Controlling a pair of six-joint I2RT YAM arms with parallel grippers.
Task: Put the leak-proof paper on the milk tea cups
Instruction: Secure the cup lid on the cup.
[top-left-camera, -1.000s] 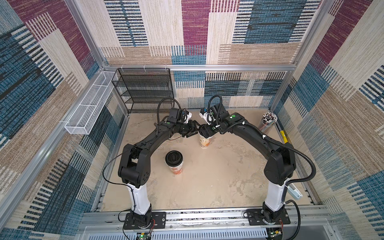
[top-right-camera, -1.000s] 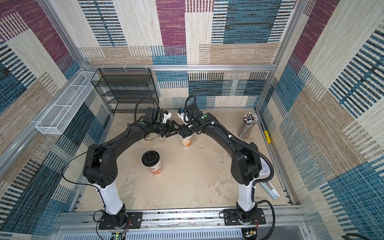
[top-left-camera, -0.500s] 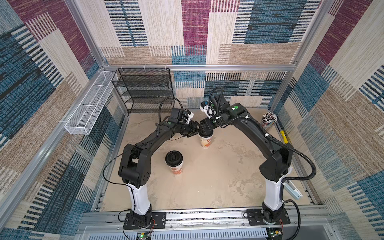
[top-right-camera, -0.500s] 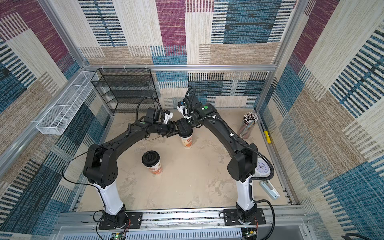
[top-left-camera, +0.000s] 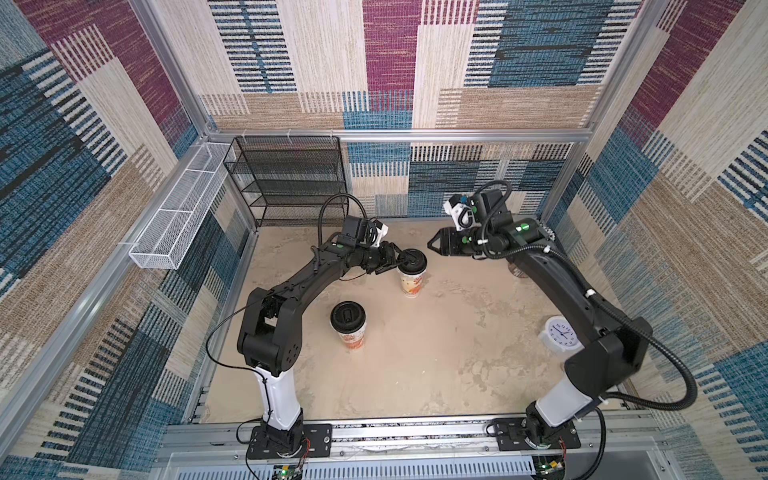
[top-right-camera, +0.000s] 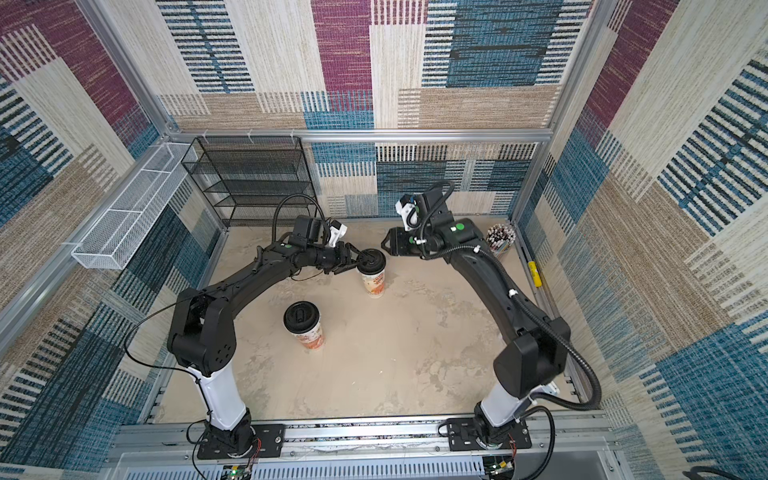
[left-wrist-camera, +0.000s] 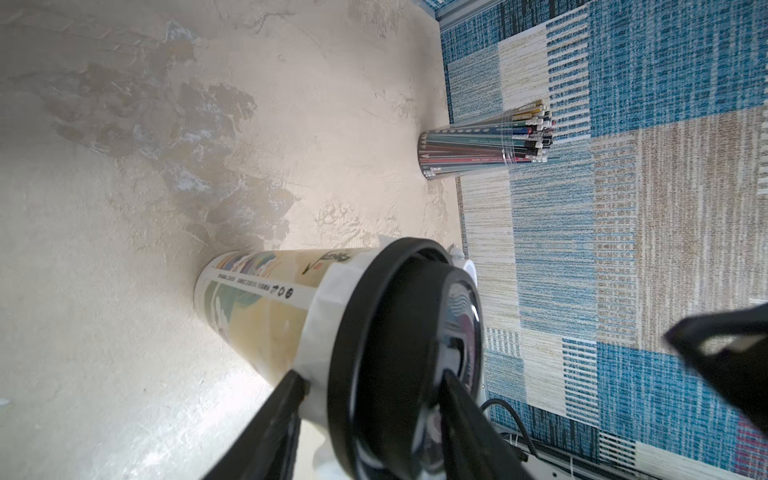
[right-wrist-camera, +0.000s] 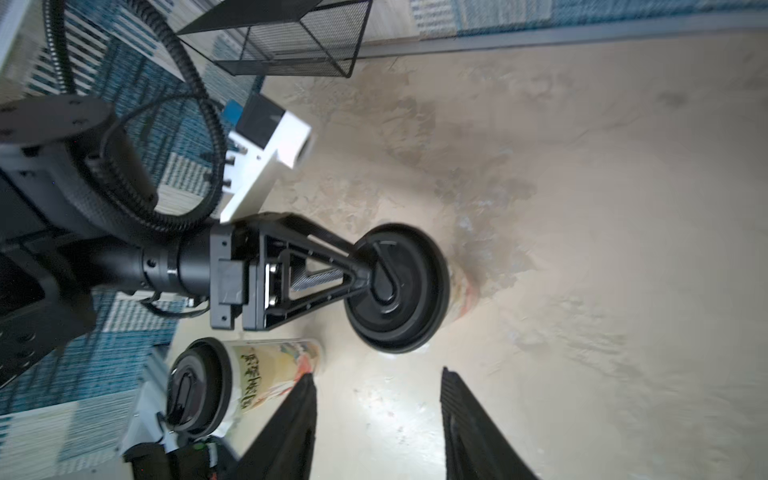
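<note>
Where the left gripper (top-left-camera: 398, 263) pinches the rim of the black lid (top-left-camera: 414, 259) on the far cup (top-left-camera: 411, 283), the paper (left-wrist-camera: 332, 299) shows as a white skirt under that lid (creased, hugging the cup wall). The right gripper (right-wrist-camera: 376, 374) hangs nearby, fingers apart, empty.

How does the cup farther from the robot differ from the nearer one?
The far cup has the left claw straddling the rim of its black lid; the near cup stands untouched. A white paper skirt shows under the far cup's lid; the near cup's is unclear. Both stand upright, black-lidded.
</note>
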